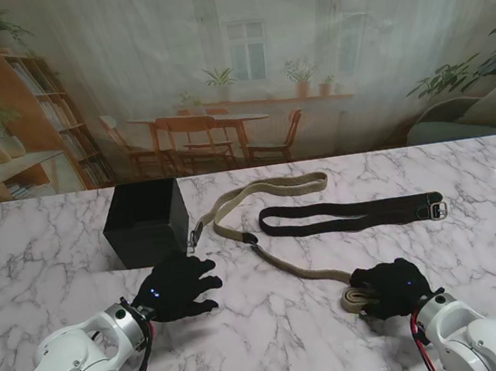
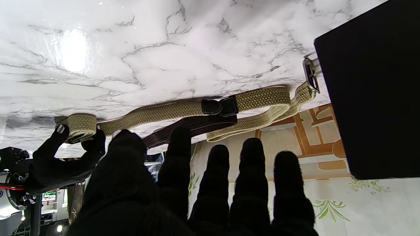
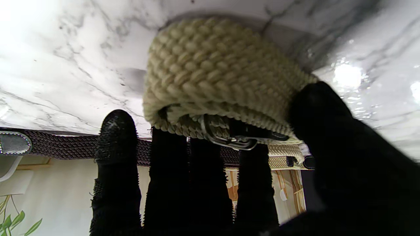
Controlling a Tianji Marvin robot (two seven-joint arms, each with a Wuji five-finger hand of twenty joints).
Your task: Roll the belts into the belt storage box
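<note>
- Nearest me, the right hand (image 1: 391, 288) was clamped on the tan belt's (image 1: 288, 267) started coil, keeping it from unwinding.
- The left hand (image 1: 177, 287) hovered splayed, holding nothing, beside the black storage box (image 1: 146, 223).
- Farther off, the dark belt (image 1: 352, 215) lay unrolled on the bench (image 1: 47, 258).

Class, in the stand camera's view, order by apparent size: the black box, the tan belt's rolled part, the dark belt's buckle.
1. black box
2. rolled part of the tan belt, partly hidden by the right hand
3. dark belt's buckle
</note>
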